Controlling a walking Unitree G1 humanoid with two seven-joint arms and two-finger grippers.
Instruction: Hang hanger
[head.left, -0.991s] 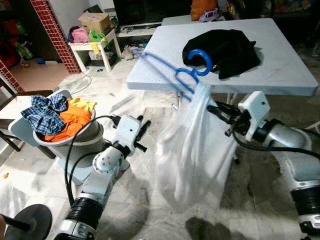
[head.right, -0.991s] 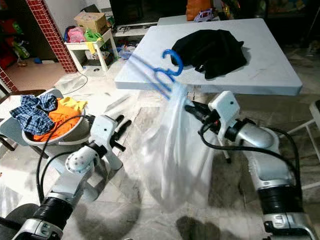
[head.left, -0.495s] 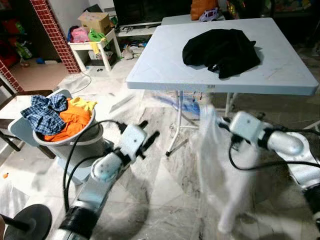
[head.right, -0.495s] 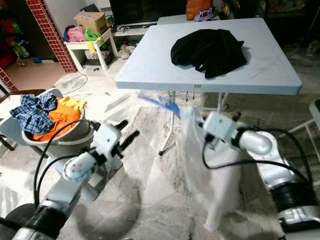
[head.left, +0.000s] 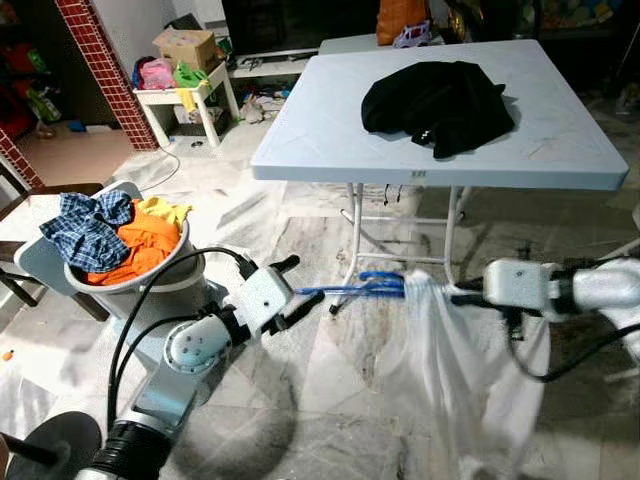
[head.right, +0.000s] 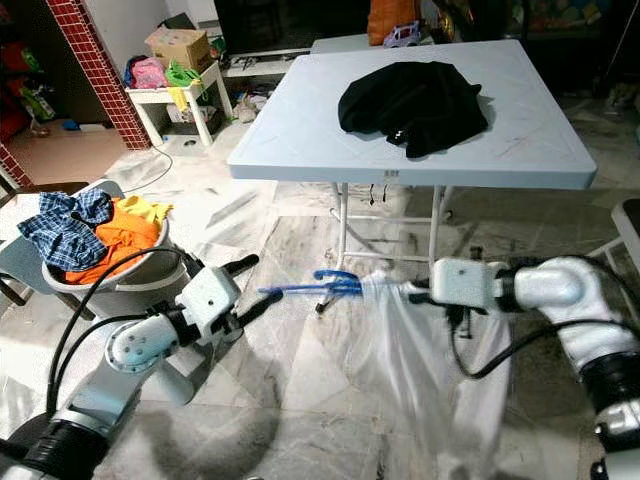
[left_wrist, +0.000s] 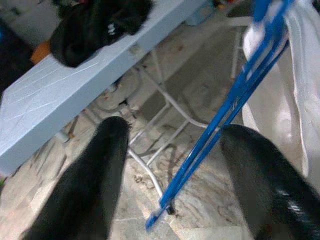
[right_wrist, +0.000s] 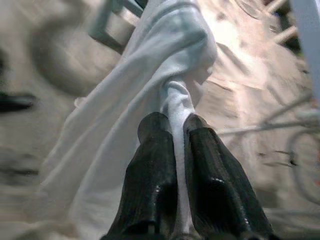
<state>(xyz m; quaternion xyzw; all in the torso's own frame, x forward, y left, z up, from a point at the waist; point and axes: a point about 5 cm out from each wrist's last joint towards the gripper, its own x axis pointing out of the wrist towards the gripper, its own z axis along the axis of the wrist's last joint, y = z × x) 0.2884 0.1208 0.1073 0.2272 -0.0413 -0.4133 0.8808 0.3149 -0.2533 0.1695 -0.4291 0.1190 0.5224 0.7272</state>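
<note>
A blue hanger (head.left: 352, 288) lies level, well above the floor in front of the table, with a white garment (head.left: 460, 375) draped from its right end. My right gripper (head.left: 447, 296) is shut on the bunched top of the white garment (right_wrist: 150, 75), its fingers (right_wrist: 152, 165) pinching the cloth. My left gripper (head.left: 295, 285) is open at the hanger's free left end. In the left wrist view the blue hanger (left_wrist: 225, 110) runs between the two spread fingers (left_wrist: 90, 185) and touches neither.
A white folding table (head.left: 330, 120) stands just behind, a black garment (head.left: 437, 95) on top, its metal legs (head.left: 356, 235) close to the hanger. A grey basket (head.left: 165, 282) of clothes sits at my left. A small white side table (head.left: 190, 95) and a brick pillar (head.left: 100, 60) stand at back left.
My right arm has swung the hanger and white garment down a little, still well above the floor. The hanger now lies level, its free end between my left gripper's fingers.
</note>
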